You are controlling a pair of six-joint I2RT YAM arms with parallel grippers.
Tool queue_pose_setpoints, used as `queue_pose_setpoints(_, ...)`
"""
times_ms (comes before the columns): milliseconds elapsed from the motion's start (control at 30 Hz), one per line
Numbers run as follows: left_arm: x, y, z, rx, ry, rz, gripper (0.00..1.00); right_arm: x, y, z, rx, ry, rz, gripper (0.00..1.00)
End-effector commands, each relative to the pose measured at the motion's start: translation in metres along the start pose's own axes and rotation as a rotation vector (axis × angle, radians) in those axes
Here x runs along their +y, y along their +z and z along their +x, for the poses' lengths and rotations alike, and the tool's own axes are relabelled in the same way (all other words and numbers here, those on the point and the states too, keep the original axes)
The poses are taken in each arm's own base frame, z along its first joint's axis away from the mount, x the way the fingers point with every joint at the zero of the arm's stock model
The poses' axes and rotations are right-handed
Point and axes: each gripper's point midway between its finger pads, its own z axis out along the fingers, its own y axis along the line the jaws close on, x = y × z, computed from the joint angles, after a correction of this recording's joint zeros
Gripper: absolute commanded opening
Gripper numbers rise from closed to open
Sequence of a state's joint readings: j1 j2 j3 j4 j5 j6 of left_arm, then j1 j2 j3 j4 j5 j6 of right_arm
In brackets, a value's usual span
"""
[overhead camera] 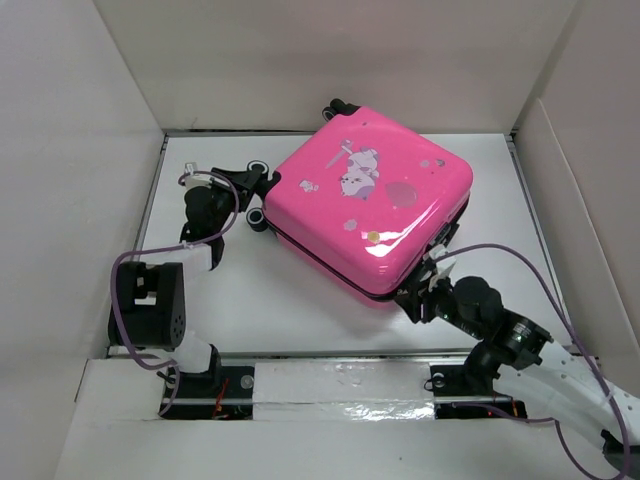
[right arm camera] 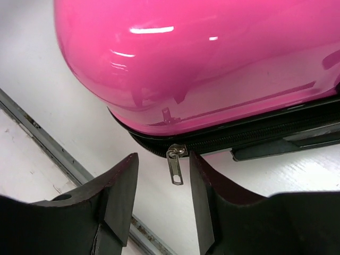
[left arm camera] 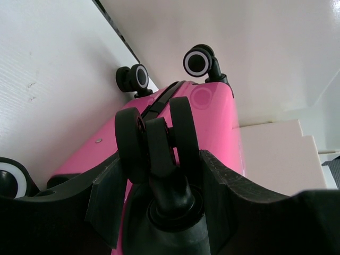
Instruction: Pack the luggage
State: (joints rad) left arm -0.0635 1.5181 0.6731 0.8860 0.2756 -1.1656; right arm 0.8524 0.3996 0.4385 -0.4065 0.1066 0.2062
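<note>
The hot-pink luggage (overhead camera: pixel 372 200) lies flat and closed on the white table, cartoon print up. My left gripper (overhead camera: pixel 248 195) is at its left corner, shut on one black wheel (left arm camera: pixel 156 141), which sits between the two fingers in the left wrist view (left arm camera: pixel 159 180). Two more wheels (left arm camera: pixel 199 61) show at the far end of the shell. My right gripper (overhead camera: pixel 420 295) is open at the near corner. In the right wrist view (right arm camera: pixel 163 175) the metal zipper pull (right arm camera: pixel 175 169) hangs between the fingers, closer to the right one, touching neither.
White cardboard walls (overhead camera: pixel 80 120) enclose the table on the left, back and right. A metal rail (right arm camera: pixel 64 159) runs along the table's near edge, just below the right gripper. Purple cables loop off both arms.
</note>
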Motion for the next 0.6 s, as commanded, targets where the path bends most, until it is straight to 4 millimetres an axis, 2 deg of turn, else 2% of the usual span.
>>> queue_pose_setpoints(0, -0.032, 0.005, 0.001, 0.009, 0.061, 0.126, 0.0, 0.005, 0.005, 0.005, 0.047, 0.007, -0.013, 0.49)
queue_pose_setpoints(100, -0.036, 0.004, 0.009, 0.052, 0.033, 0.158, 0.0, 0.003, 0.012, 0.011, 0.097, 0.0, 0.007, 0.45)
queue_pose_setpoints(200, -0.055, -0.001, 0.008, 0.067, 0.02, 0.203, 0.0, 0.003, 0.015, 0.015, 0.12, -0.005, 0.01, 0.43)
queue_pose_setpoints(367, -0.103, -0.013, 0.004, 0.085, 0.006, 0.29, 0.0, 0.002, 0.009, 0.01, 0.072, 0.021, 0.01, 0.47)
queue_pose_setpoints(567, -0.126, -0.026, 0.002, 0.095, -0.008, 0.32, 0.0, 0.001, 0.012, 0.011, 0.085, 0.017, 0.019, 0.44)
